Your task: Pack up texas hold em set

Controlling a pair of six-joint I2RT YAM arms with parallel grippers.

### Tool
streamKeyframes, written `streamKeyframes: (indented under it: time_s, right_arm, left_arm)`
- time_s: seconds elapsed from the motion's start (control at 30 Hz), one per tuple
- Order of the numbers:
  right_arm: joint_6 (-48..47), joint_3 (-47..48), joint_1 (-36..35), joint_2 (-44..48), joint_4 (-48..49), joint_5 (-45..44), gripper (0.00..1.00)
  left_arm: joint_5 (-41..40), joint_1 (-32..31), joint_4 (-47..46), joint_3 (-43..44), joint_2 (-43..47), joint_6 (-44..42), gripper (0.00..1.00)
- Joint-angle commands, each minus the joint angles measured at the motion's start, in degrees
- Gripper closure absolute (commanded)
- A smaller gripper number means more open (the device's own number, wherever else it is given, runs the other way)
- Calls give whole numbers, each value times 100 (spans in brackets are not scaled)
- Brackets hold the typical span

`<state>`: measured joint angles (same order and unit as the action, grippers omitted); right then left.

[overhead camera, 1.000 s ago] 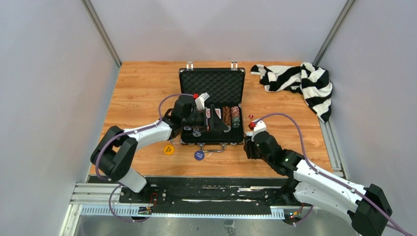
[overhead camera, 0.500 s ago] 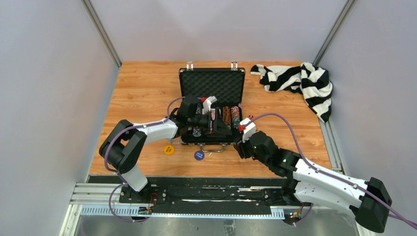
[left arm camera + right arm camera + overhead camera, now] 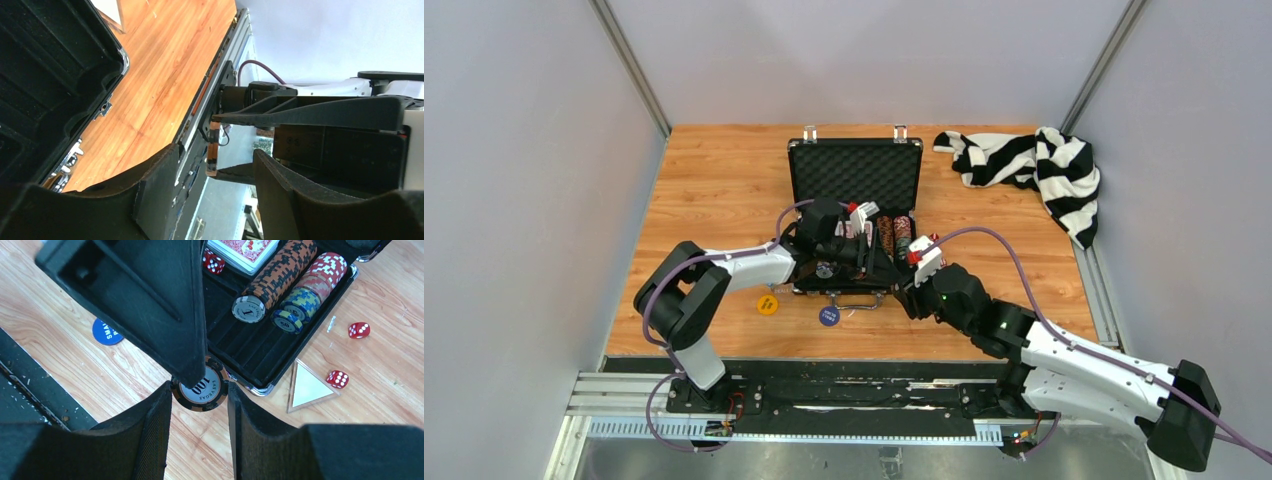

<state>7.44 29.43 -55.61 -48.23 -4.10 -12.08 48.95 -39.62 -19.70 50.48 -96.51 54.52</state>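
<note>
Right gripper (image 3: pixel 199 405) pinches a chip (image 3: pixel 201 389) just off the near corner of the case (image 3: pixel 240 347) (a handover, seemingly). Left gripper (image 3: pixel 215 165), jaws apart, straddles it; next it must close squarely, then slot it beside the chip rows (image 3: pixel 280 280).

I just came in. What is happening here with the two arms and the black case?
Two robot arms are packing a poker set into the open black briefcase. The right gripper holds a poker chip marked 100 at the case's front right corner. The left gripper, jaws open, sits around that chip, so it looks like a hand-over. Rows of chips and a card deck are already inside. Two red dice, a blue button and a yellow button lie outside on the table.
</note>
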Motion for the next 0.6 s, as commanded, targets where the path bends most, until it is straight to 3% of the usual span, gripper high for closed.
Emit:
streamKeyframes:
  time_s: [0.0, 0.4, 0.57]
  right_arm:
    - [-49, 224, -72, 111, 148, 75, 69]
    - [-55, 274, -76, 70, 177, 100, 70]
    - [-42, 244, -79, 42, 218, 78, 70]
  left_arm:
    - [108, -80, -113, 155, -46, -72, 39]
    - [344, -177, -121, 173, -54, -205, 49]
    - [333, -182, -116, 153, -114, -234, 61]
